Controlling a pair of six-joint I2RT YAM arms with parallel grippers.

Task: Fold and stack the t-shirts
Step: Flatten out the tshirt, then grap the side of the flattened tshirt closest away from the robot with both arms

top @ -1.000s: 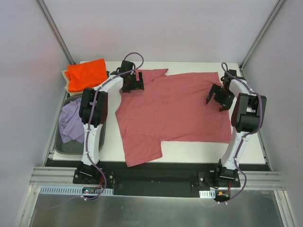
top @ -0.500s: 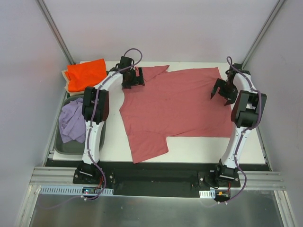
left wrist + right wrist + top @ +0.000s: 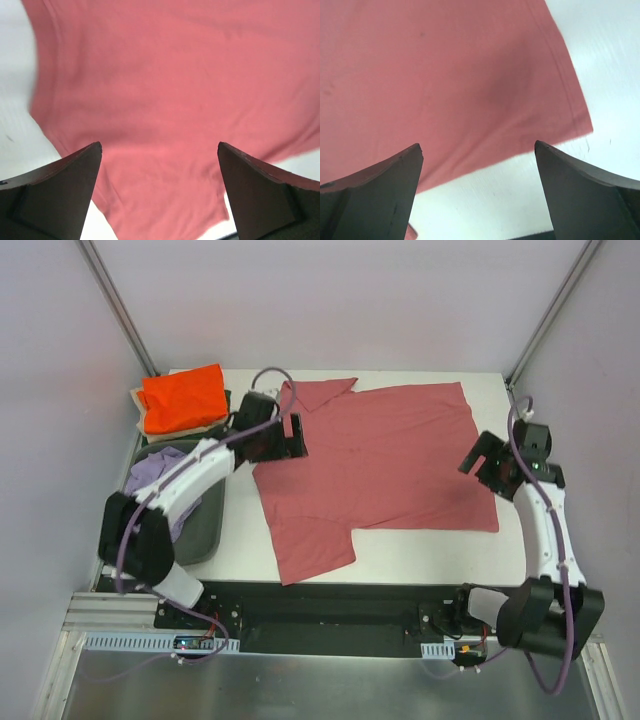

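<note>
**Rose-red shirt flat, both grippers empty**

I see the rose-red t-shirt (image 3: 380, 460) spread flat on the white table (image 3: 420, 552). The left gripper (image 3: 290, 434) hovers over the shirt's left edge, jaws spread wide. The right gripper (image 3: 480, 462) hovers over its right edge, jaws likewise spread (wrist views show only cloth and table beneath). The orange t-shirt (image 3: 182, 397) and lavender t-shirt (image 3: 150, 485) lie to its left.
</note>
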